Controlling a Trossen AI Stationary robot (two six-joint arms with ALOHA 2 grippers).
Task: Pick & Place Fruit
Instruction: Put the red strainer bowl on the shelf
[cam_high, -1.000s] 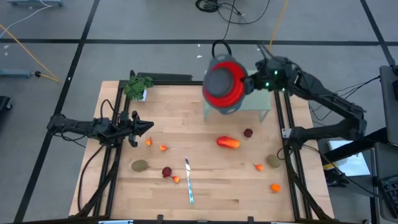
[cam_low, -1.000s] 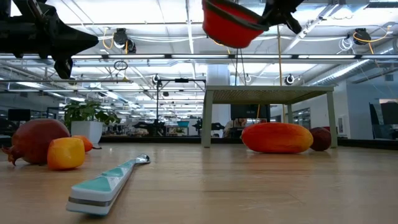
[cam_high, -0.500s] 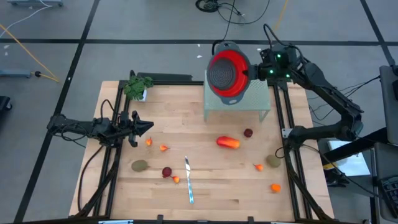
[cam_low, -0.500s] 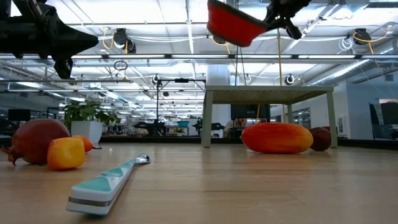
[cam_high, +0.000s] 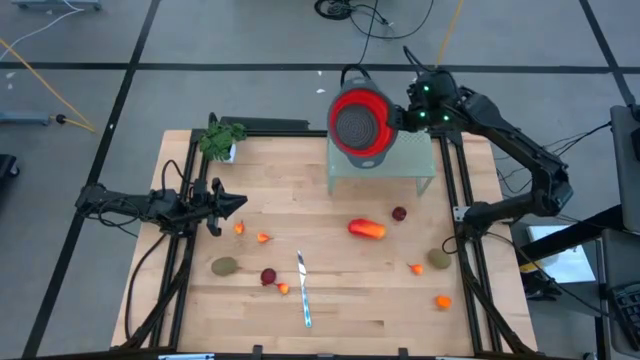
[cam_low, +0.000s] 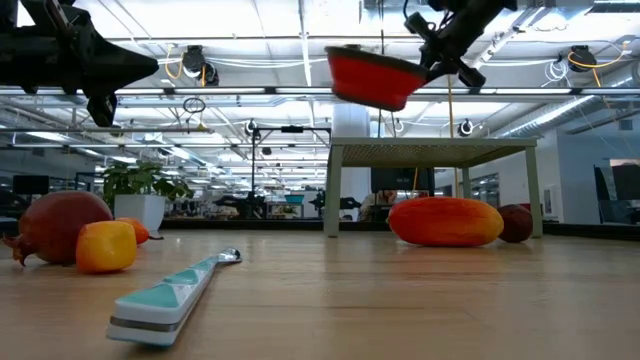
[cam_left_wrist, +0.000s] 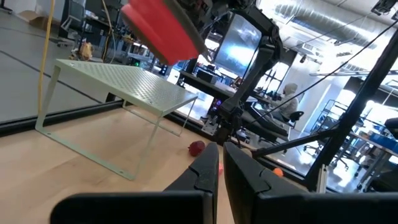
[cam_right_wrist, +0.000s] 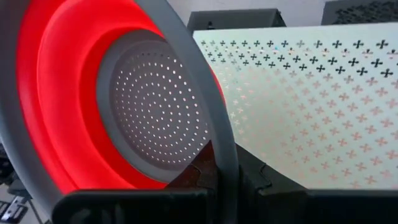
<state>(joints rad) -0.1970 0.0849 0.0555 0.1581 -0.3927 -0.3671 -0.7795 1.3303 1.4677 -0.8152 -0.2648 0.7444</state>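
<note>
Right tool (cam_high: 398, 119) pinching strainer (cam_high: 360, 124) rim above rack (cam_high: 412, 162), far edge | left tool (cam_high: 222, 204) pressed together, left edge | fruit (cam_high: 367, 229) scattered mid-counter; we judge it light, stiff, rollable—grip across middle

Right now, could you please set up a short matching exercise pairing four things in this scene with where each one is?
Things:
1. red colander
2. knife
3. long orange-red fruit
4. green plant

Places:
A. at the table's far left corner
B. lying flat near the table's front edge
C. held in the air by the right gripper, over the pale perforated rack
D. on the wood in front of the rack

Pairs: 1-C, 2-B, 3-D, 4-A
</note>
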